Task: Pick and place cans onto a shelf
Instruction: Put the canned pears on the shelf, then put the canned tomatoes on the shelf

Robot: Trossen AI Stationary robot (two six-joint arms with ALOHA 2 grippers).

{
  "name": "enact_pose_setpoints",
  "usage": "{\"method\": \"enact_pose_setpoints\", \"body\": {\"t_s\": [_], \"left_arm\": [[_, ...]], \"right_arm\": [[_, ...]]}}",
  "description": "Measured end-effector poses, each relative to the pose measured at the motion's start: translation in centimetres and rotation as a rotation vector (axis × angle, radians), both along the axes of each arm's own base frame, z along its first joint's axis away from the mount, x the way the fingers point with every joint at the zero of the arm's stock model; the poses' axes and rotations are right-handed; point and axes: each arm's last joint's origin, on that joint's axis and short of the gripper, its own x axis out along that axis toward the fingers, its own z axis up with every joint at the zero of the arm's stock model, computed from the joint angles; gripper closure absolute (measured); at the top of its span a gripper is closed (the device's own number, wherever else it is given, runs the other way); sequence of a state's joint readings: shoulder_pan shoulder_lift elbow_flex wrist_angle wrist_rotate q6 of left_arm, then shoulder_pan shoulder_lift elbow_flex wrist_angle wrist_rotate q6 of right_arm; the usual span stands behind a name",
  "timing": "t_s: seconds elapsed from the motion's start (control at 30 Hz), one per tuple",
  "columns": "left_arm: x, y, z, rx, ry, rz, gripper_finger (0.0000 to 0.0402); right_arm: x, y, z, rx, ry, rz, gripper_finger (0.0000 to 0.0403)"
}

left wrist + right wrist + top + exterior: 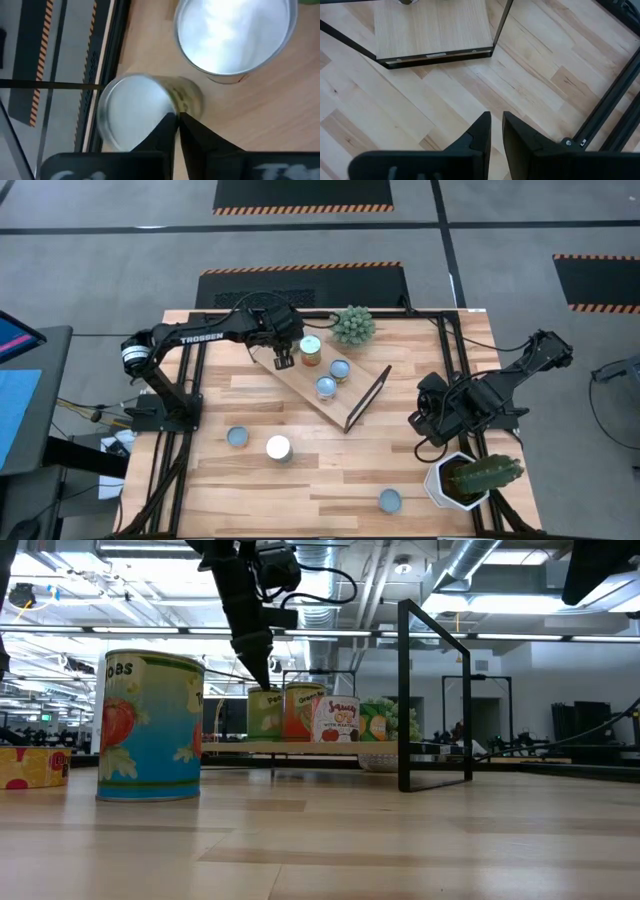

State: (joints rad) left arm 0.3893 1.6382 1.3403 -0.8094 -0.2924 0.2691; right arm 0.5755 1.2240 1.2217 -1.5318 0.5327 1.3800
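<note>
The wooden shelf point(335, 410) lies slantwise at the table's far middle, and several cans stand on it. These include an orange-labelled can point(311, 348) and two pale-topped ones point(340, 369) point(325, 387). My left gripper point(283, 358) is shut over the shelf's far left end. Its tips are just above a yellow-green can point(130, 115) point(265, 712) that stands on its base. My right gripper point(496, 120) hovers over bare table near the shelf's black frame end point(440, 55). Its fingers are a narrow gap apart with nothing between them. My left gripper's shut fingertips point(170, 125) slant down from the table's left side over the yellow-green can's top, close to its rim point(167, 107). Whether they touch the can I cannot tell.
Three loose cans stand on the table nearer the front point(238, 437) point(278, 447) point(390, 500). A white pot with a cactus point(465, 480) stands at the near right, beside my right arm. A small green plant point(352, 325) sits at the far edge behind the shelf.
</note>
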Motion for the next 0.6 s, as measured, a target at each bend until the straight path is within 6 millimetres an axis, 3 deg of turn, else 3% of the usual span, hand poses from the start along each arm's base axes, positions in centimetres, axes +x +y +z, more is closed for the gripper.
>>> {"method": "enact_pose_setpoints", "body": {"t_s": [0.37,0.6], "left_arm": [[-0.1,0.0,0.1,0.031,0.017,0.019,0.0321],[0.4,-1.0,3.2,0.012,-0.028,0.071,0.0318]], "right_arm": [[0.0,0.0,0.0,0.001,-0.001,0.000,0.0331],[0.0,0.0,0.0,-0.016,-0.012,-0.001,0.0331]]}}
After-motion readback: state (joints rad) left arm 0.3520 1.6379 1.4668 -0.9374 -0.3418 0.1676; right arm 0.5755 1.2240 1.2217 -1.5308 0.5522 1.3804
